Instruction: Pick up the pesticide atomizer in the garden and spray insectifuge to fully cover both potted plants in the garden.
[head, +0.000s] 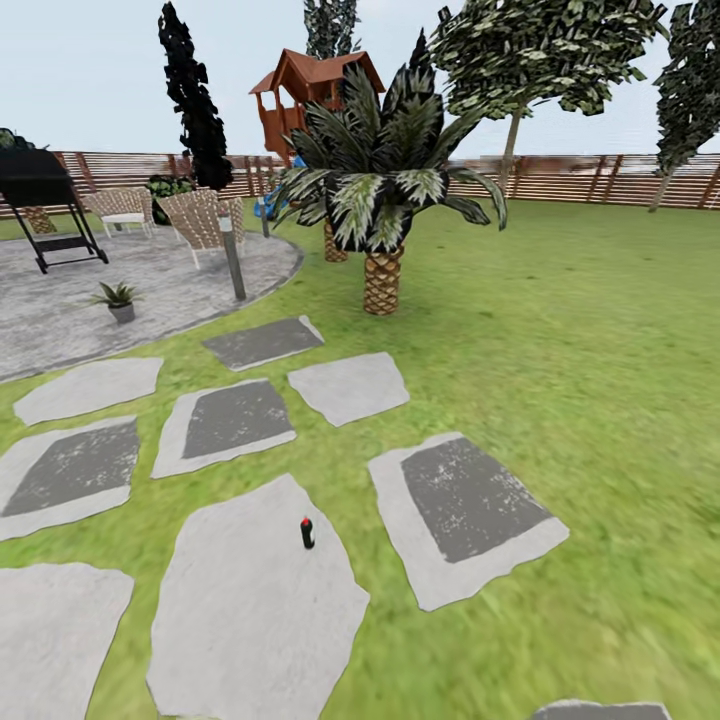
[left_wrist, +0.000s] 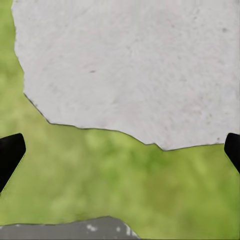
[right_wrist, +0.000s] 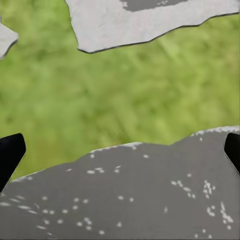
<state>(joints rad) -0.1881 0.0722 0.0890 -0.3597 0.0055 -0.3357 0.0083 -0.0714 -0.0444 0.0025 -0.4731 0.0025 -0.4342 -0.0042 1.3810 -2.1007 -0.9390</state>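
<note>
Nothing of the task looked done yet: the pesticide atomizer (head: 307, 533) stood upright and untouched near the far edge of a pale stepping slab (head: 250, 620) in the lawn, and one potted plant (head: 119, 298) sat unsprayed by the near edge of the round stone patio (head: 170, 280), so pickup and both sprayings remained. The head view alone gave that layout, while the wrist views looked down on grass and slabs, showing the left gripper (left_wrist: 120, 152) and right gripper (right_wrist: 120, 152) spread wide, holding nothing.
</note>
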